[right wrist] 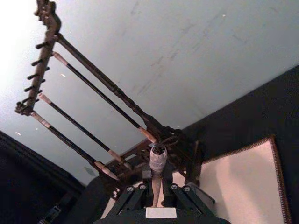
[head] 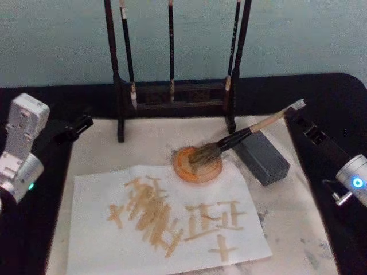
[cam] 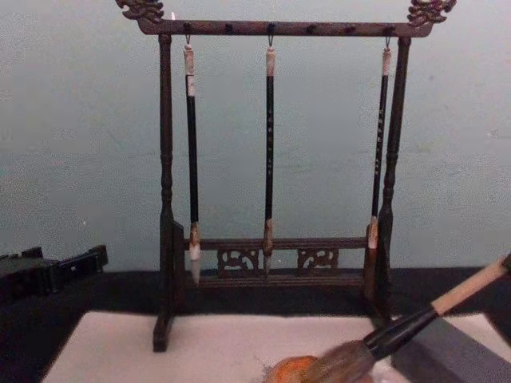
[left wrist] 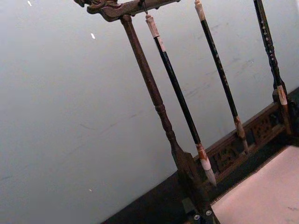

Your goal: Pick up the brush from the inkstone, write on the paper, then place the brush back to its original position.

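Observation:
The brush [head: 229,140] lies slanted, its bushy bristles resting in the round orange-brown inkstone [head: 188,172] and its pale handle rising to the back right. My right gripper [head: 296,113] is at the handle's far end. In the right wrist view its fingers [right wrist: 146,176] press close on both sides of the taped handle tip [right wrist: 158,158]. The chest view shows the brush [cam: 399,331] angled up from the inkstone [cam: 287,371]. The paper [head: 103,246] lies in front of the inkstone and carries orange-brown strokes. My left gripper [head: 80,126] is parked off the mat's left edge.
A dark wooden rack [head: 172,94] with three thin hanging brushes stands behind the inkstone. A grey block [head: 264,156] sits under the brush handle, right of the inkstone. An off-white felt mat [head: 298,217] covers the black table under the paper.

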Controlling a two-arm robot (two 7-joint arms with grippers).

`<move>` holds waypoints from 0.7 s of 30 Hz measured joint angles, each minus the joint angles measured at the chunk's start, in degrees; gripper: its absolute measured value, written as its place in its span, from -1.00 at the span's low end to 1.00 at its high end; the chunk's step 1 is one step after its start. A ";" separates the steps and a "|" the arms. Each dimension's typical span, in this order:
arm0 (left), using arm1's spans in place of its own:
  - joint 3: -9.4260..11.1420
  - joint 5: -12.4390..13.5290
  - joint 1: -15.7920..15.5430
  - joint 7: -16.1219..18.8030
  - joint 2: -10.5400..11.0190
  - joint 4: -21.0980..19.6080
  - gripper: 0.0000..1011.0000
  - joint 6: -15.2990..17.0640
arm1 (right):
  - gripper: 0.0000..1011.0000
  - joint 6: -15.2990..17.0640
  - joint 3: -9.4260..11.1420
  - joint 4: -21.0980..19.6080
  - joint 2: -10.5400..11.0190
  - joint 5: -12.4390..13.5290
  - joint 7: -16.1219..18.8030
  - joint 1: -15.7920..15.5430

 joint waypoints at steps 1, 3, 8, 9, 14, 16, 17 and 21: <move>0.00 0.00 0.00 0.00 0.00 0.00 0.98 0.00 | -0.74 0.09 -0.02 0.21 -0.08 0.00 -0.05 0.10; 0.00 0.00 0.00 0.00 0.00 0.00 0.98 0.00 | -0.74 0.33 -0.04 0.77 -0.31 0.06 -0.09 0.34; 0.00 0.00 0.00 0.00 0.00 0.00 0.98 0.00 | -0.74 0.96 -0.02 1.48 -0.62 0.59 -0.14 0.52; 0.00 0.00 0.00 0.00 0.00 0.00 0.98 0.00 | -0.74 1.08 -0.01 1.49 -0.63 0.74 -0.14 0.52; 0.00 0.00 0.00 0.00 0.00 0.00 0.98 0.00 | -0.74 1.43 0.16 0.47 -0.39 1.51 -0.06 -0.10; 0.00 0.00 0.00 0.00 0.00 0.00 0.98 0.00 | -0.74 1.44 0.21 -0.51 -0.07 1.82 -0.01 -0.53; 0.00 0.00 0.00 0.00 0.00 0.00 0.98 0.00 | -0.74 1.45 0.22 -0.81 0.04 1.90 0.00 -0.66; 0.00 0.00 0.00 0.00 0.00 0.00 0.98 0.00 | -0.74 1.31 0.26 -2.43 0.67 2.17 0.00 -1.33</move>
